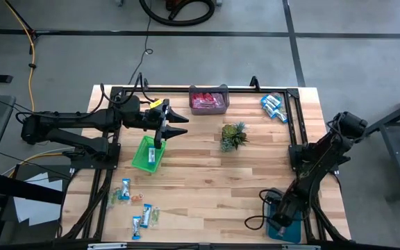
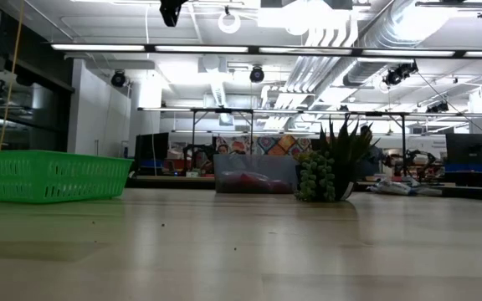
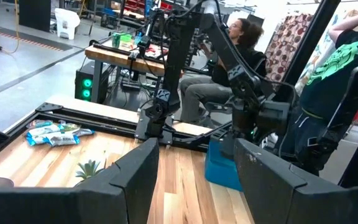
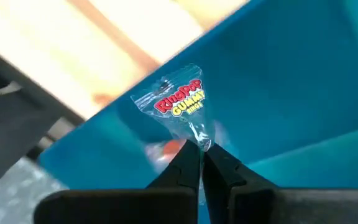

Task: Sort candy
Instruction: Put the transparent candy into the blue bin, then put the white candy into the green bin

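My right gripper (image 4: 201,151) is low over the blue bin (image 1: 287,229) at the table's near right corner, shut on a clear-wrapped candy (image 4: 178,99) printed in red and yellow. My left gripper (image 1: 179,126) is open and empty, hovering above the far end of the green bin (image 1: 147,154). Loose blue-and-white and clear candies lie flat on the table near its left near corner (image 1: 125,190) (image 1: 144,217), and more lie at the far right corner (image 1: 274,105). Red candies fill the clear bin (image 1: 208,101) at the far edge. My right gripper pinches the candy by one corner of its clear wrapper (image 4: 199,138), between the two fingertips. The rest of the wrapper sticks out beyond the fingers, over the inside of the blue bin (image 4: 303,93). I cannot tell whether the candy touches the bin.
A small spiky green plant (image 1: 233,135) stands mid-table, right of centre. A black frame (image 1: 294,125) runs along the table's edges. People sit and stand beyond the table's right side (image 3: 241,37). Bare wood lies between the green bin and the blue bin.
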Robot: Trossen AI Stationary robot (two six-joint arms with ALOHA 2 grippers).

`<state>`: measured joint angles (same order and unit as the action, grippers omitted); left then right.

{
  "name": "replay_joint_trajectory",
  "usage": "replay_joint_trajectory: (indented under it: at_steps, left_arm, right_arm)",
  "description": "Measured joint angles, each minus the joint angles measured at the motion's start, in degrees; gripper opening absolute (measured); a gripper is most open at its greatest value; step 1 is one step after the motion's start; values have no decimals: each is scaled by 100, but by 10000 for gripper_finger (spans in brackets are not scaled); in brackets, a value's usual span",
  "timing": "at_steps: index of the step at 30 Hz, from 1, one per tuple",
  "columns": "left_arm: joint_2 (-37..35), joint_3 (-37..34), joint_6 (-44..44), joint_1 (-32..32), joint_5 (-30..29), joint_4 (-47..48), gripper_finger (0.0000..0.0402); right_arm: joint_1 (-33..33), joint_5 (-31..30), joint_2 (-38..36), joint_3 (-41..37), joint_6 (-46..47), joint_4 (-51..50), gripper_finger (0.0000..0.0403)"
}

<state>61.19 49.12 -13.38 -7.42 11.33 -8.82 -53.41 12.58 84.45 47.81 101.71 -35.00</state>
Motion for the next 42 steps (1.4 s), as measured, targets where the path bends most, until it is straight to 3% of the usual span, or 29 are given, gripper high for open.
replay_joint_trajectory:
  at_steps: [6, 9, 14, 18, 22, 26, 29, 32, 37, 42]
  left_arm:
    - [0, 0, -3, 1, 0, 0, 197]
    - [0, 0, 0, 1, 0, 0, 197]
    - [0, 0, 0, -4, 0, -2, 197]
    - [0, 0, 0, -4, 0, -2, 197]
    - [0, 0, 2, -4, -29, -2, 197]
    - [0, 0, 2, -4, -195, -2, 197]
    - [0, 0, 22, -4, -208, -2, 197]
    - [0, 0, 195, -4, -208, -2, 197]
    - [0, 0, 314, -4, -245, -66, 197]
    - [-2, 2, 262, -4, -312, -219, 197]
  right_arm:
    - [0, -10, 155, 0, 157, -282, 41]
    - [0, 21, 138, 1, 210, -304, 96]
    - [29, 342, -70, 104, -608, -263, 195]
    - [116, 379, -602, 281, -1059, -248, 239]
    - [468, -581, -1356, 347, -1165, -255, 247]
    - [1138, -2357, -2105, 356, -1660, -238, 247]
    - [1769, -3567, -2487, 356, -2662, -91, 248]
    - [2523, -4152, -2673, 356, -4275, 492, 248]
    - [3730, -4263, -2506, 356, -7213, 2240, 248]
    - [4400, -3580, -2108, 356, -9503, 3669, 248]
